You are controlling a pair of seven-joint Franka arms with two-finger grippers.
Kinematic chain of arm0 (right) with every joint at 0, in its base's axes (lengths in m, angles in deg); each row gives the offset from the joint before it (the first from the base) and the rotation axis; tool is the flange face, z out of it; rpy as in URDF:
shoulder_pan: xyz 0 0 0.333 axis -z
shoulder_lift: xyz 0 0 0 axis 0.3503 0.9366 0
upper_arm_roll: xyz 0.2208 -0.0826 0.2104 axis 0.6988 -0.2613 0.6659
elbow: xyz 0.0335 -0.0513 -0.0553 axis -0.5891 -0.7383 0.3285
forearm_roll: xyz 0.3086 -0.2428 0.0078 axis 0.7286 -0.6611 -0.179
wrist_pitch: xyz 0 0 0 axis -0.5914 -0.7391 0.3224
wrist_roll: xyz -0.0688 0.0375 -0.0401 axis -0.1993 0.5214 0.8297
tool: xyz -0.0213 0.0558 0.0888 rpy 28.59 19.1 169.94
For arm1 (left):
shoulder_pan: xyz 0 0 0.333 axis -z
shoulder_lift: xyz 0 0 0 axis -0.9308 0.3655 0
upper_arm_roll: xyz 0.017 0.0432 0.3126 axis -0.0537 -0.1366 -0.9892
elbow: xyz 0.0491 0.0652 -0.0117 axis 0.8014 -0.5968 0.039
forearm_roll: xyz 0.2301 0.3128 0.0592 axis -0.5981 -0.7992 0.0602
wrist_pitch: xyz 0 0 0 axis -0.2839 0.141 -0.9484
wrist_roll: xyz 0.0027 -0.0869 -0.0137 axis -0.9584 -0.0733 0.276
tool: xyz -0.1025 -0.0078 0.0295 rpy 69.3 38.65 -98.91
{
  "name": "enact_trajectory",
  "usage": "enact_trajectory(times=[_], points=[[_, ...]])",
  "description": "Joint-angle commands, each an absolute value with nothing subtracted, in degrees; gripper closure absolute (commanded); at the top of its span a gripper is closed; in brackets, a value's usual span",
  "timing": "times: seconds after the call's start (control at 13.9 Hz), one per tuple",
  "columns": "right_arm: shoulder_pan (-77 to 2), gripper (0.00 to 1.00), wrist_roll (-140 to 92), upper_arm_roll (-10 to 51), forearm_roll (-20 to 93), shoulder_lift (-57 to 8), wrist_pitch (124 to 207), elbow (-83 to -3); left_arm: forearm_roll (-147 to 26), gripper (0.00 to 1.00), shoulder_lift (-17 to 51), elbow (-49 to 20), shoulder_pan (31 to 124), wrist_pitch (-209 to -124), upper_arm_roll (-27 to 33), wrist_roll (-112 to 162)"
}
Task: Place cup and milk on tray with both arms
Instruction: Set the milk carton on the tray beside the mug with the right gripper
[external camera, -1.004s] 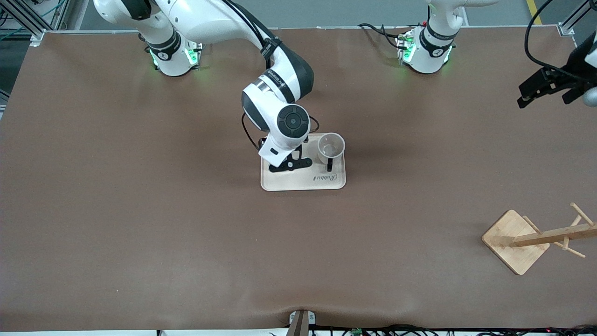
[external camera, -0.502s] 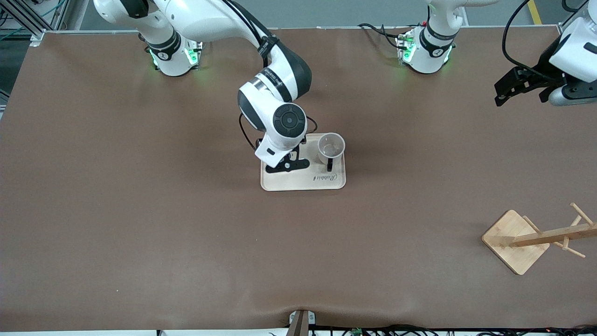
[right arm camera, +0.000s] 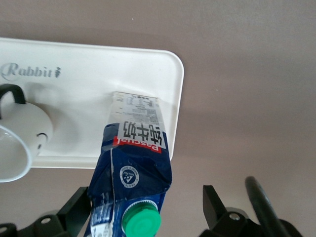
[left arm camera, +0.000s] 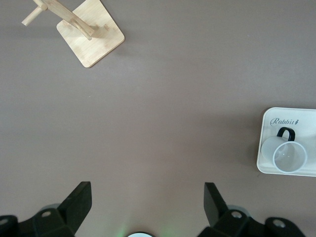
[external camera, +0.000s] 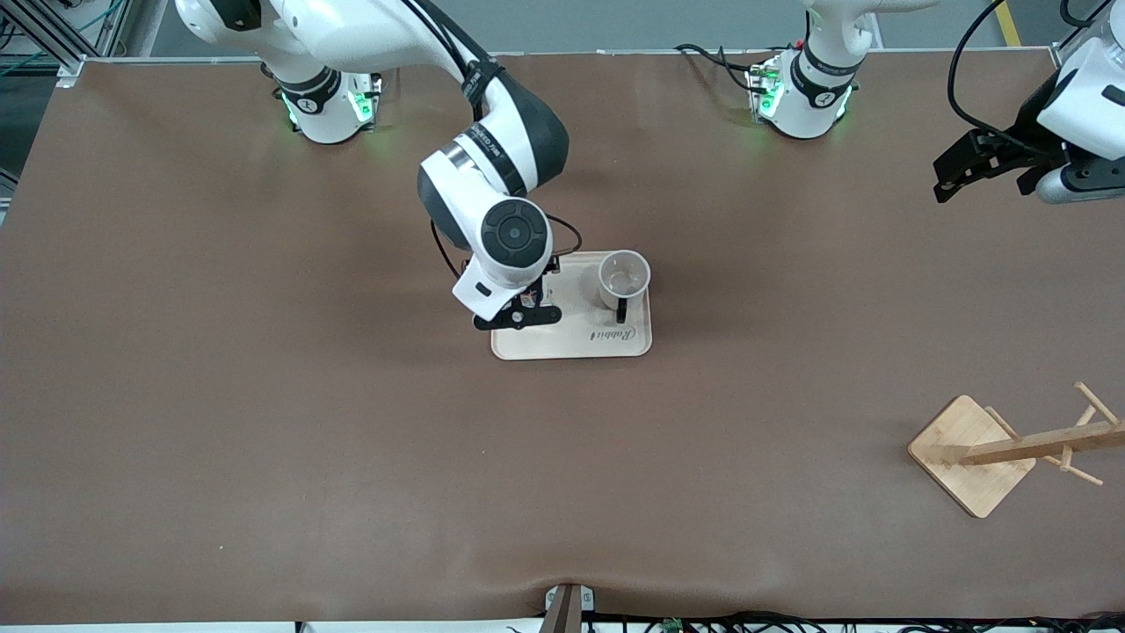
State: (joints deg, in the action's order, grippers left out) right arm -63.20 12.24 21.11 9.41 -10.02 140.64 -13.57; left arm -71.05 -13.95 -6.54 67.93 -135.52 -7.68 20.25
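The right gripper is hanging over the tray, at the end of it that points toward the right arm's side of the bench. In the right wrist view its jaws are spread wide, and the milk is standing upright on the tray between them with a clear gap only on the right side, so the carton is released rather than gripped. The green cap is showing on top of the carton, and the red label band is sitting just below the gable.

The cup is sitting upright on the tray too, at the end toward the left arm's side, its black handle pointing toward the "Rabbit" lettering. Cup and carton are sharing the tray, near each other but apart.

The left gripper is waiting up in the air over the left arm's end of the bench, well apart from the tray. Its wrist view is showing the jaws spread wide with nothing between them, only brown bench below.

A wooden rack is resting on the bench at the left arm's end, nearer the front camera than the tray.
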Motion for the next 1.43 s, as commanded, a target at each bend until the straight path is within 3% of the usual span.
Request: enact_trajectory(times=[0.0, 0.43, 0.72, 1.15, 1.36], points=[[-61.73, 0.0, 13.07, 21.81, 10.61, -10.11, 139.45, -10.44, -71.44, 0.0, -12.32, -5.39, 67.59, -135.63, -7.4, 20.56], [-57.79, 0.0, 12.72, 20.85, 10.34, -10.37, 139.36, -6.04, -71.44, 0.0, -12.05, -5.22, 67.59, -135.72, -7.4, 20.29], [-49.36, 0.0, 12.37, 21.46, 10.78, -14.94, 138.66, -5.95, -71.35, 0.0, -12.13, -4.95, 67.59, -135.54, -7.4, 20.11], [-43.63, 0.0, 6.43, 20.94, 10.34, -22.74, 134.62, -5.33, -71.35, 0.0, -12.57, -4.95, 67.59, -135.1, -7.48, 20.2], [-40.56, 0.0, 1.04, 20.85, 9.2, -26.18, 128.57, -6.03, -71.44, 0.0, -12.4, -4.95, 67.51, -135.1, -7.48, 20.29]])
